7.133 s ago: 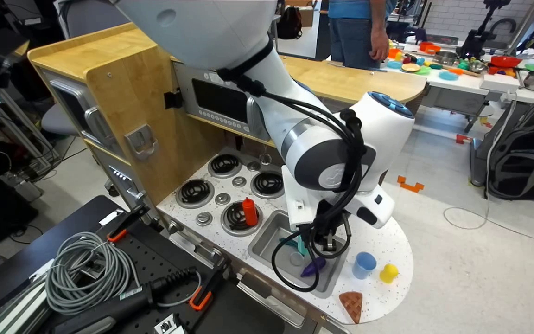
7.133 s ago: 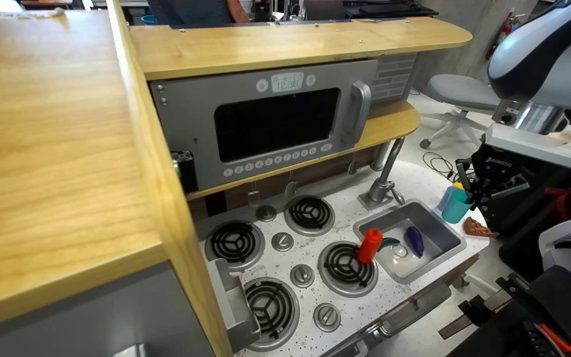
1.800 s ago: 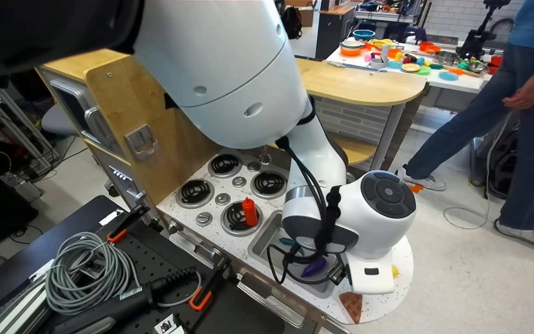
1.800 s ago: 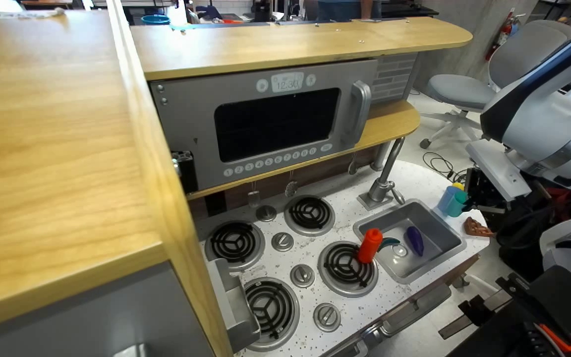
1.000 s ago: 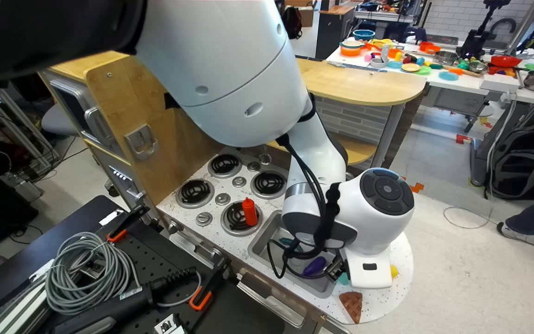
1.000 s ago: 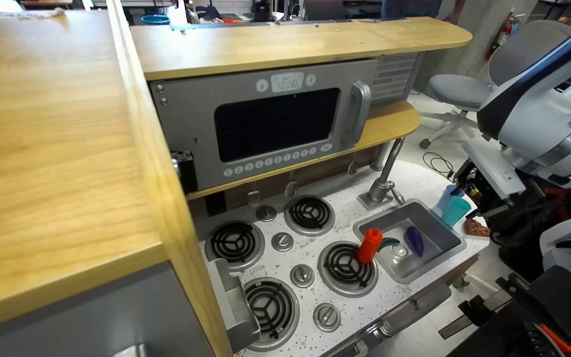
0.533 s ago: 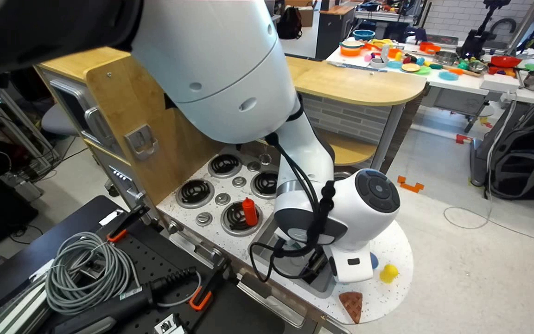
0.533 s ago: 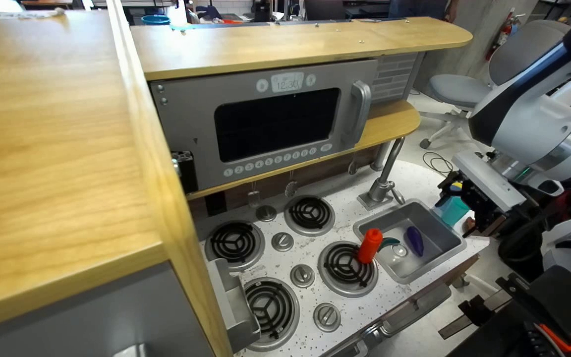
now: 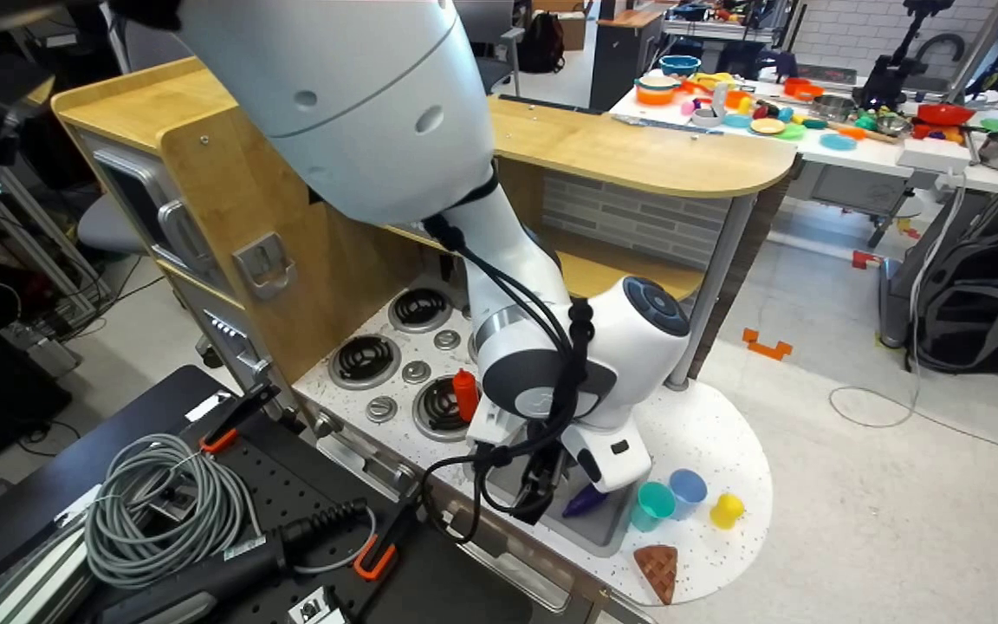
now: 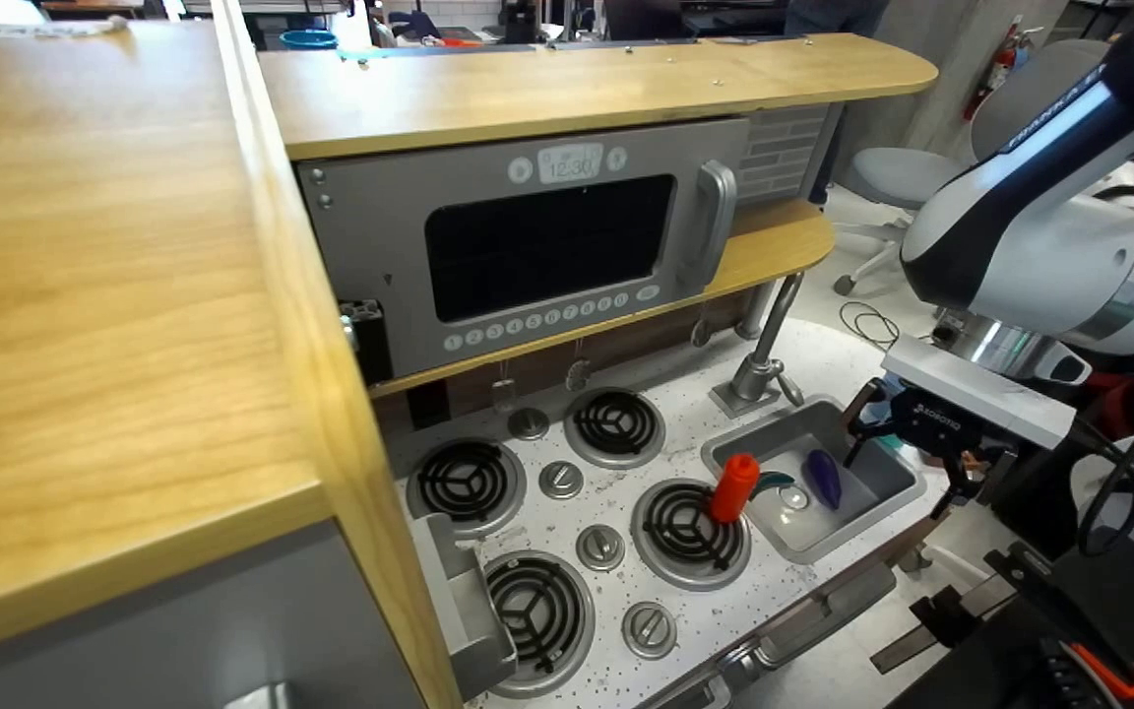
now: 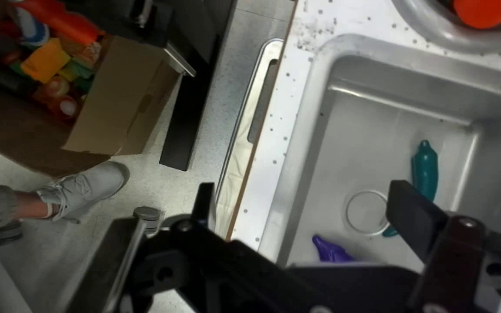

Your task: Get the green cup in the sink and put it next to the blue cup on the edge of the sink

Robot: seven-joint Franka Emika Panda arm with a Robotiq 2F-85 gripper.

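On the white counter at the edge of the sink point(image 11: 363, 130), the green cup point(image 9: 653, 505) stands upright with its mouth up. Right beside it is the blue cup point(image 9: 688, 492), close enough that the two look to touch. My gripper point(image 11: 300, 193) hangs above the sink with its fingers spread wide and nothing between them. In an exterior view the gripper point(image 10: 895, 485) covers most of both cups. Neither cup shows in the wrist view.
A purple eggplant point(image 10: 823, 480) and a teal pepper point(image 11: 425, 167) lie in the basin. The faucet point(image 10: 769, 345) rises behind it. A red bottle point(image 10: 734, 487) stands on a burner. A yellow piece point(image 9: 727, 511) and a brown waffle wedge point(image 9: 658, 568) sit near the cups.
Earlier the green cup was in my gripper and carried to the blue cup. The fingers have since opened, and the gripper has moved off the cup, back over the sink.
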